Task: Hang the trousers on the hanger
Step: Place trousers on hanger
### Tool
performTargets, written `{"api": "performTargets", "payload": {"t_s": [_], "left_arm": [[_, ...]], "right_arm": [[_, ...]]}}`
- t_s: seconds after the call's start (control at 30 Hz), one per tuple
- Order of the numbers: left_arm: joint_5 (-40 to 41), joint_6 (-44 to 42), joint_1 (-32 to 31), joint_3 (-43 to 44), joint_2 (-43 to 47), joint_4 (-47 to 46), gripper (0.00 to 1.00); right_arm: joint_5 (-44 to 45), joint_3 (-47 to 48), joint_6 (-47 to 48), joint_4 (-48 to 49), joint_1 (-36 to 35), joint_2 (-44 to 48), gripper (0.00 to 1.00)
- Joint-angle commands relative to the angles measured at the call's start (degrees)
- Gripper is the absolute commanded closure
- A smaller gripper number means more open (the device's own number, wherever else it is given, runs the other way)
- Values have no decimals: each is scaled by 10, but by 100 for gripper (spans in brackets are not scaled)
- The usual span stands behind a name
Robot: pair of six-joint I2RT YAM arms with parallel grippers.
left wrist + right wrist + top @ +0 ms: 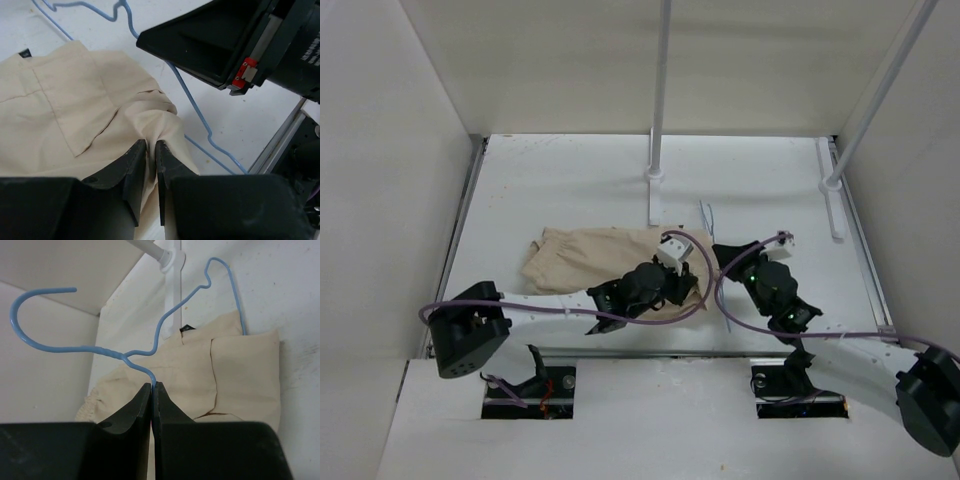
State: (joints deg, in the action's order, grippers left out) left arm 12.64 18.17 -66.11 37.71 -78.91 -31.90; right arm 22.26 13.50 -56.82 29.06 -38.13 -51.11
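Trousers [75,110] in L end effector [151,150] grip, hanger [102,350] in R end effector [151,387], partly behind cloth.

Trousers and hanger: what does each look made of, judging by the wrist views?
Trousers: woven cloth, probably cotton or a cotton blend, matte beige. It creases softly and shows stitched seams and a patch pocket.
Hanger: thin pale blue wire, likely metal with a smooth coating, going by the twisted wrap at the neck below the hook. Plastic cannot be ruled out.
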Motion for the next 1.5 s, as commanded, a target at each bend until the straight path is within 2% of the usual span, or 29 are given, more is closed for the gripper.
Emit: {"api": "performTargets", "payload": {"t_s": [0.0,0.23,0.27,0.33,0.43,0.47,0.53,0.63,0.73,0.8,0.93,1.0,1.13,1.33,1.47], "left_arm": [[0,20,-4,5,-25,-78,88],[-3,28,-8,11,-25,-97,88],[-5,28,-6,1,-18,-92,85],[-13,28,-2,-20,-2,-58,72],[-22,28,-3,-53,24,-19,46],[-18,30,-4,-63,38,-12,42],[-10,46,1,-79,78,3,42],[-5,80,21,-85,149,32,48],[-17,135,40,-77,179,29,49],[-30,185,51,-70,163,-9,50],[-92,239,65,-58,74,-133,54],[-116,242,65,-42,41,-145,61],[-108,242,66,-41,25,-142,70],[-121,244,81,-22,-25,-146,67],[-140,245,83,-9,-62,-183,63]], "right_arm": [[23,25,-42,59,-9,-5,96],[54,14,-82,79,-36,-81,97],[62,10,-82,89,-44,-92,97],[78,6,-77,105,-59,-111,97],[85,10,-73,117,-77,-133,97],[91,14,-73,120,-84,-138,97],[100,23,-73,117,-91,-142,97],[104,35,-66,115,-93,-139,97],[96,36,-74,122,-92,-145,98],[93,35,-98,125,-90,-148,99],[79,40,-122,125,-83,-166,99],[79,41,-123,129,-82,-175,99],[76,37,-130,135,-74,-176,99],[50,30,-151,136,-50,-154,99],[26,29,-163,132,-37,-147,98]]}}
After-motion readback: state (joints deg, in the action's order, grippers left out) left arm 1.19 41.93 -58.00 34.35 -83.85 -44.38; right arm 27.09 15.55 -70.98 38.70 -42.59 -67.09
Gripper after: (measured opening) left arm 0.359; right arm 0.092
